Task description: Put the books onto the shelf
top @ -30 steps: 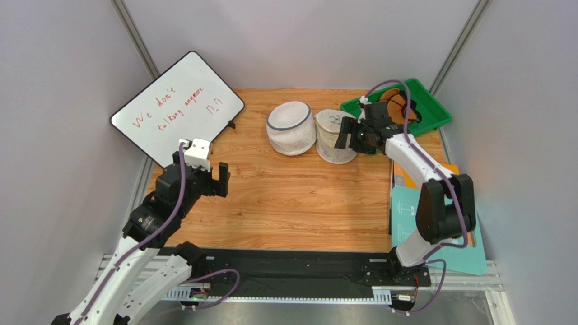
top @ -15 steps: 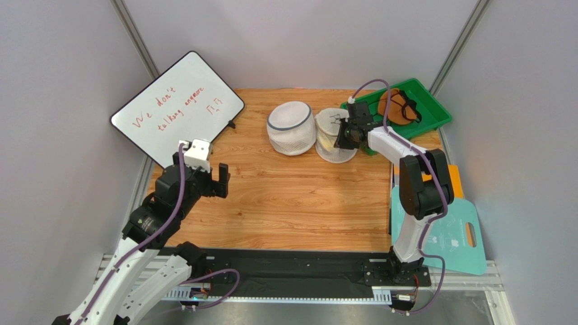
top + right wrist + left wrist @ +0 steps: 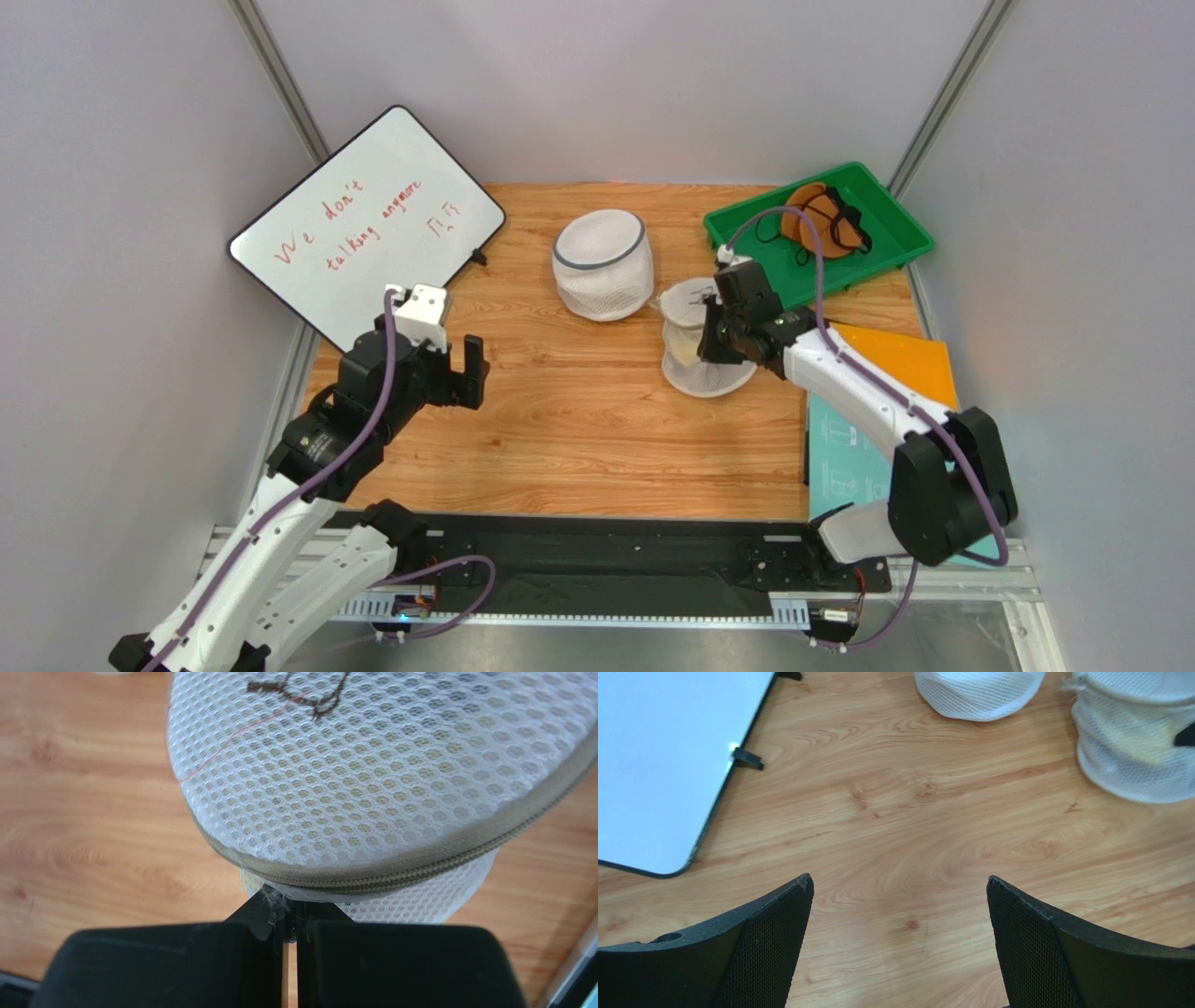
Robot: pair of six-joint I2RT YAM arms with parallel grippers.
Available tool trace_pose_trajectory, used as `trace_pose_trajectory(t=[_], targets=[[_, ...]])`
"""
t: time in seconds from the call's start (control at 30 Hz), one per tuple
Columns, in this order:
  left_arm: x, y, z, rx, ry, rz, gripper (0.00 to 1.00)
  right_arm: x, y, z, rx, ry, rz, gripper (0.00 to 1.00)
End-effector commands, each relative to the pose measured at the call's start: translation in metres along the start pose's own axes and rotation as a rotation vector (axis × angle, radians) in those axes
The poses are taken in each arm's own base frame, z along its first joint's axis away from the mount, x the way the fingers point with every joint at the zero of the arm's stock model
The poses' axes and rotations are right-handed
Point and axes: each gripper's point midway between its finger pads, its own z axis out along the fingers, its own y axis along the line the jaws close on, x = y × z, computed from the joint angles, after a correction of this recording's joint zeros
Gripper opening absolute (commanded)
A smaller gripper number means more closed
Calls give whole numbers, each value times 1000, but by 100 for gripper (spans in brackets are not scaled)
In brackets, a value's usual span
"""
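Grey partition walls close in a wooden worktop [image 3: 589,420] seen from above. At its far left a whiteboard [image 3: 368,224] leans with red handwriting on it. A green tray [image 3: 744,224] sits at the far right corner with a brown item [image 3: 817,221] and a black cord in it. A round white mesh bag [image 3: 603,263] stands upright at the far middle. Nearer and to its right, a second mesh bag [image 3: 687,357] is upright, with the right fingers [image 3: 713,336] closed on its mesh. The left fingers [image 3: 467,371] hang spread wide over bare wood at the left, near the whiteboard's lower edge and touching nothing. The orange book [image 3: 905,367] lies flat at the right edge of the worktop, with a teal flat thing [image 3: 842,455] just nearer, partly behind the right arm; whether that one is a book I cannot tell.

From the left wrist, both left fingers [image 3: 766,945] stand far apart above the wood. The whiteboard [image 3: 661,763] fills the upper left, and the two mesh bags [image 3: 1134,749] sit along the top, the right one showing something yellowish inside.

From the right wrist, the right fingers [image 3: 289,917] are pressed together, pinching a tuft of mesh just under the zip seam of the mesh bag [image 3: 379,777], which fills most of the view
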Motion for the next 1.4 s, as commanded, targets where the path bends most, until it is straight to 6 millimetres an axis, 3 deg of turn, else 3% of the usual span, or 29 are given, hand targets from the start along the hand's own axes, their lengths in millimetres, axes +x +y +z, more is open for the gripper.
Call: trace_pose_trajectory(t=[0.0, 0.03, 0.07, 0.1, 0.13, 0.17, 0.23, 0.27, 0.3, 0.4, 0.6, 0.8, 1.07, 1.17, 1.27, 1.37], targets=[[-13, -34, -1, 153, -14, -154, 98, 43, 38, -22, -89, 23, -21, 0], [-1, -46, 5, 201, 30, -209, 98, 50, 47, -23, -124, 24, -9, 0], [-2, -55, 9, 241, 18, -241, 97, 65, 51, -23, -143, 42, -5, 0], [1, -65, 13, 277, 33, -306, 97, 78, 70, -25, -199, 54, 5, 0], [20, -77, 20, 326, 88, -332, 97, 88, 77, -25, -215, 69, 4, 0], [15, -88, 23, 371, 63, -355, 96, 99, 83, -24, -226, 84, 1, 0], [32, -101, 31, 398, 108, -404, 96, 129, 101, -23, -247, 127, -26, 0], [29, -111, 32, 431, 96, -402, 96, 139, 108, -23, -258, 141, -39, 0], [34, -115, 34, 437, 112, -409, 96, 153, 123, -28, -287, 150, -75, 0], [47, -121, 41, 417, 158, -387, 96, 177, 141, -33, -297, 179, -126, 0], [68, -110, 54, 343, 173, -366, 97, 187, 149, -37, -311, 196, -185, 0], [100, -88, 61, 214, 228, -386, 96, 190, 137, -42, -341, 176, -253, 0], [118, -106, 67, 290, 262, -554, 90, 193, 128, -44, -360, 163, -311, 0], [129, -117, 70, 337, 293, -610, 84, 192, 129, -45, -371, 153, -325, 0], [123, -129, 70, 406, 282, -666, 70, 192, 127, -43, -364, 156, -321, 0], [119, -130, 69, 411, 275, -670, 52, 194, 124, -40, -352, 162, -316, 0]])
